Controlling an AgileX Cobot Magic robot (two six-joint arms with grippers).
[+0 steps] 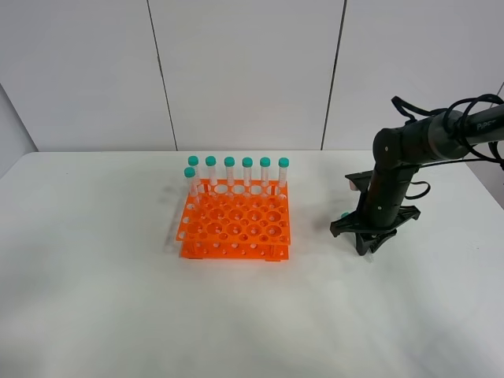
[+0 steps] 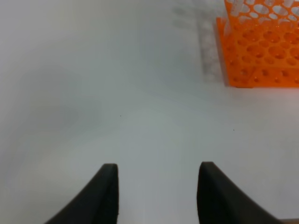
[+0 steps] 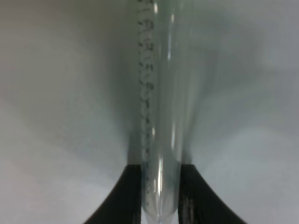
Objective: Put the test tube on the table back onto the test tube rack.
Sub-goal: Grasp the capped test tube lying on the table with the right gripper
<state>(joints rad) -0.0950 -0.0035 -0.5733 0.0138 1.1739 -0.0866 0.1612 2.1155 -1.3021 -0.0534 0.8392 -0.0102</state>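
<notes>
The test tube (image 3: 161, 116), clear with printed marks, lies on the white table (image 1: 118, 299) between the two black fingers of my right gripper (image 3: 161, 169), which is shut on it. In the exterior high view my right gripper (image 1: 366, 242) is down at the tabletop to the right of the orange test tube rack (image 1: 236, 224), and the tube's teal cap (image 1: 344, 214) peeks out beside the arm. My left gripper (image 2: 159, 165) hangs open over bare table with nothing between its fingers, and the test tube rack (image 2: 261, 46) is farther off.
Several teal-capped tubes (image 1: 247, 172) stand upright along the rack's back row, plus one at its back left corner. The right arm's black cables (image 1: 472, 118) hang at the table's right edge. White wall panels close off the back.
</notes>
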